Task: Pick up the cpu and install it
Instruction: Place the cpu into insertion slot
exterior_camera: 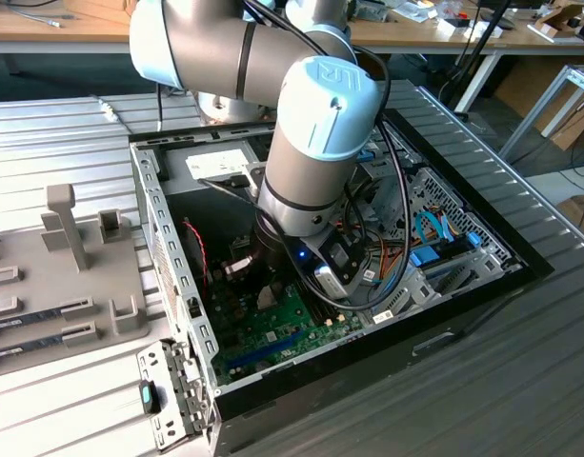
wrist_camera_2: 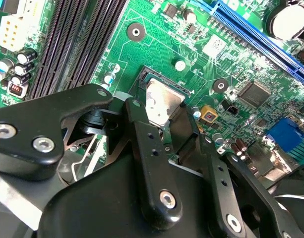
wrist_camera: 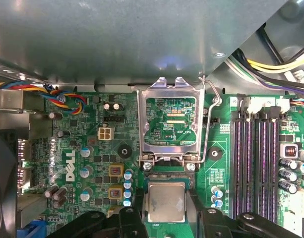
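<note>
On the exterior view's left, a grey tray (exterior_camera: 44,276) of upright holders lies beside the open case (exterior_camera: 168,238) (its lid is off, so the inside is in plain sight). In the middle, the arm (exterior_camera: 320,124) reaches down into the case, its wrist low over the green board (exterior_camera: 272,328). In both wrist views the gripper (wrist_camera_2: 161,110) (wrist_camera: 165,214) sits just above that board with the cpu (wrist_camera_2: 164,101) (wrist_camera: 165,201) between its black fingers (wrist_camera_2: 142,144), silvery top up. One finger lies against each of two opposite edges, so the gripper is closed on the chip. The cpu is level and lies over the socket (wrist_camera: 166,176), whose dark edge shows just beyond it; whether it is fully seated I cannot tell. In the first wrist view the metal frame (wrist_camera: 166,85) of the socket stands swung open, and the wire lever (wrist_camera: 210,124) runs along one side of it. The long dark memory slots (wrist_camera: 256,158) lie near the socket on the lever's side. On the exterior view's right, a perforated drive cage (exterior_camera: 444,214) fills that end of the case, with blue and orange cables (exterior_camera: 430,228) beside it.
</note>
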Robot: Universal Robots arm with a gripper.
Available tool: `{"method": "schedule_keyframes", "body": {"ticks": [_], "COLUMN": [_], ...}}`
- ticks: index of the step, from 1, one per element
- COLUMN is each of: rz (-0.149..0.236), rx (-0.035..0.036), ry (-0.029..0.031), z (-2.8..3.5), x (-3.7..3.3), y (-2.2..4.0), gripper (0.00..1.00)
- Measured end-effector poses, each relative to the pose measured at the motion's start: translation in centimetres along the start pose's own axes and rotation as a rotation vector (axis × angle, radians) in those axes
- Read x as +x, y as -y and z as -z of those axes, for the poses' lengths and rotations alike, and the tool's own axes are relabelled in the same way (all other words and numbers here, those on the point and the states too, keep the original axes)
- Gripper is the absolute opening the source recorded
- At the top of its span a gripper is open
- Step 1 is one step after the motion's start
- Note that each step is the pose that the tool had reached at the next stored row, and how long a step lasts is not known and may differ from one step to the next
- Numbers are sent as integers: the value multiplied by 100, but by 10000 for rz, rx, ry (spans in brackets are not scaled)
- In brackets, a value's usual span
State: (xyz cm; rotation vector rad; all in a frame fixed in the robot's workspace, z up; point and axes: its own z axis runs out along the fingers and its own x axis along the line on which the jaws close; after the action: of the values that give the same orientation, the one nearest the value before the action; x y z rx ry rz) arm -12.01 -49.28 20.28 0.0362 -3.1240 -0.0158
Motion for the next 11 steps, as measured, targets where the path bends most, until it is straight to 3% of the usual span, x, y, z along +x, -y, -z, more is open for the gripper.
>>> {"method": "schedule_keyframes", "body": {"ticks": [3,11], "rz": [0,0], "rx": [1,0], "ry": [-1,0], "z": [0,-3], "x": [0,0], "y": [0,0], "gripper": [42,42]}}
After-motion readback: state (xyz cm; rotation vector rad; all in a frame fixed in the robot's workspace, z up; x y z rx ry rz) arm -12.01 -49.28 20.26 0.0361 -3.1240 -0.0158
